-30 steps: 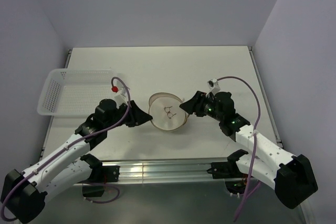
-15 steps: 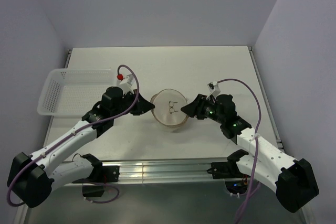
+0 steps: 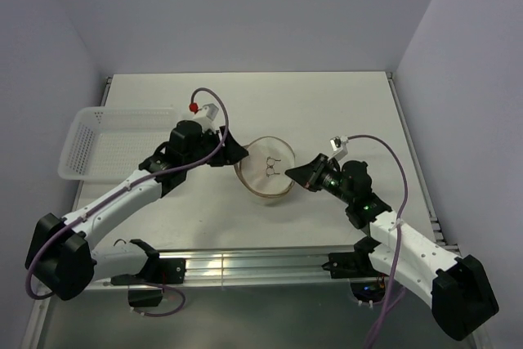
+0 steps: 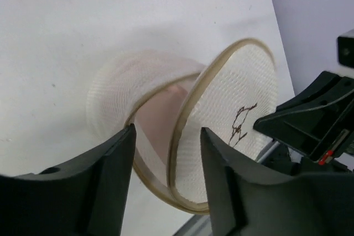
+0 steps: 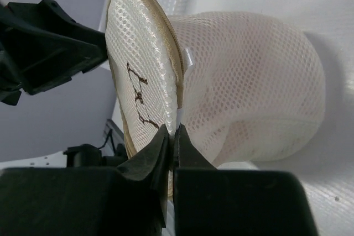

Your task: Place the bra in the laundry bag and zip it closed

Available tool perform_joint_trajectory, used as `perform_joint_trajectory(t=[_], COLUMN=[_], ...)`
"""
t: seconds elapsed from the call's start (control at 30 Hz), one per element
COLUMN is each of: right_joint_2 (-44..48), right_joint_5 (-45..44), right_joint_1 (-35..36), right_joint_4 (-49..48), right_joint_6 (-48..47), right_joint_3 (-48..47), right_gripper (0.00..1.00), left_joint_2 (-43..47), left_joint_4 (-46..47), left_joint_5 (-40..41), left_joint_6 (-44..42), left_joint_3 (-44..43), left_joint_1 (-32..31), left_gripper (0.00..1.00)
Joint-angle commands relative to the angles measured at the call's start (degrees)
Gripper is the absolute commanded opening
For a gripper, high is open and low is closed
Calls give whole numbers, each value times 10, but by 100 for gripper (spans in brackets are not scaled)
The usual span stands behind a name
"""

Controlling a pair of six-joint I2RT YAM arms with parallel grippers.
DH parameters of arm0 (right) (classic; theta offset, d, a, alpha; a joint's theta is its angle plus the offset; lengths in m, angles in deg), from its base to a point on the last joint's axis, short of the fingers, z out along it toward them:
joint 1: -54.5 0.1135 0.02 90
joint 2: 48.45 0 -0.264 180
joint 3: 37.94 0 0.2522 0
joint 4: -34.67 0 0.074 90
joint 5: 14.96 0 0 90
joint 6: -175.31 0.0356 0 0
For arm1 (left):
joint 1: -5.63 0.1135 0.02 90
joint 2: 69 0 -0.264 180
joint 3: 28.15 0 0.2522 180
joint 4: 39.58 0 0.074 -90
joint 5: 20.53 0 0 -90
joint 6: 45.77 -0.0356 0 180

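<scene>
Reaching farther back than a second ago, the left fingers (image 4: 105, 169) stand apart, straddling the laundry bag (image 3: 265, 171) at its gaping rims. The right fingers (image 5: 152, 156) are now clamped together on its edge (pink bra (image 4: 160, 109) inside) on the worktop (image 3: 327, 112).

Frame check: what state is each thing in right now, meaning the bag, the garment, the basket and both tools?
laundry bag: partly open, halves gaping apart on one side.
bra: inside the bag, seen through the gap.
left tool: open, at the bag's gaping side.
right tool: shut, pinching the bag's rim.
basket: upright, untouched.
</scene>
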Motion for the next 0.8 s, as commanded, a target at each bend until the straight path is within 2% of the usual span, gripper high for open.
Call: perform_joint_trajectory(t=[0.0,0.13,0.3,0.37,0.43,0.5,0.67,0.77], right_joint_2=[15,25,43,47,54,62,82,84], right_joint_5=[-33,-96,-178,-184,-195,-200,-227,-228], right_joint_1=[1,14,36,40,46,52,55,55], right_joint_4=[-103,-148,-157,-160,-153,-141,-130,-123], right_joint_6=[77,115,145,158,164,163,162,164], right_joint_3=[37,49,53,59,63,67,82,85], right_gripper=[0,0,0,0,0,0,0,0], left_joint_2=[36,104,174,167,144,124,57,39], left_joint_4=[-9,-56,-39,6,76,108,147,176], left_joint_5=[36,97,105,79,54,32,6,17], left_joint_6=[-12,1,72,86,85,83,86,94], left_joint_3=[-44,-28,93,119,122,117,111,127], left_joint_1=[0,-26,-39,-39,-39,-39,-39,-39], left_gripper=[66,63,64,65,65,66,67,64])
